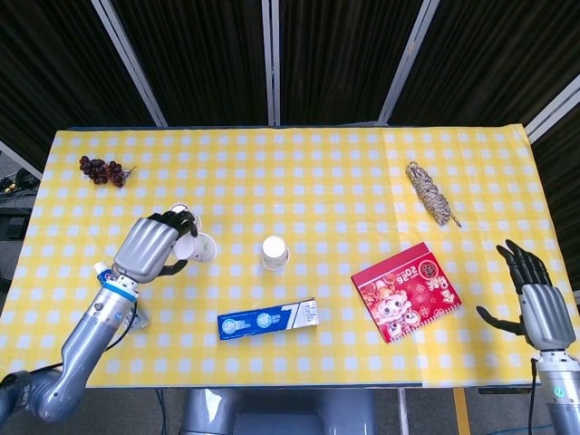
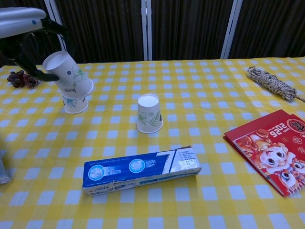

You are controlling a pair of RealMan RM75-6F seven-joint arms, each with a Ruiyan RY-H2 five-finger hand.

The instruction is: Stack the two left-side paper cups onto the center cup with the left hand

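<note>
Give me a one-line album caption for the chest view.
Left hand lifts a tilted cup above the table.

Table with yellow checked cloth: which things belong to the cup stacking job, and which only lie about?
Job: white paper cup held by left hand; left hand; second white paper cup behind it; center white paper cup.
Lying about: blue toothpaste box; red booklet; rope bundle; dark grapes.

Silver-grey metal left hand [image 1: 152,246] with black fingers [image 1: 174,220], blue-and-white band at its wrist, smooth grey tubular forearm [image 1: 86,340], matching silver-grey right hand [image 1: 538,306] with black fingers [image 1: 523,264], small green dot on its grey wrist
</note>
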